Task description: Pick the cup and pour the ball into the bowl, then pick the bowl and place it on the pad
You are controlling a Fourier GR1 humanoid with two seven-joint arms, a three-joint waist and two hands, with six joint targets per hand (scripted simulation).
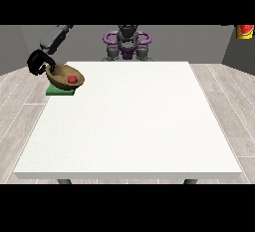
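We find the bowl (pixel 65 75) at the far corner of the counter (pixel 129 126), on the view's left, sitting tilted over the green pad (pixel 60 91). The red ball (pixel 72 79) lies inside it. The hand at the view's left (pixel 38 61) is at the bowl's outer rim, its fingers curled round that rim, so we record the bowl as held. Whether the bowl's base touches the pad or hangs just above it, we cannot tell. The cup is partly in view. The other hand does not appear.

In our judgement the pour is done and the placing is in hand. To finish well, the bowl should be levelled before release, so the ball does not roll out, and set down squarely within the pad's edges.

The counter is a broad white slab. The floor around it is pale planking, the walls grey. The red and yellow cup (pixel 244 31) sits at the upper corner on the view's right.
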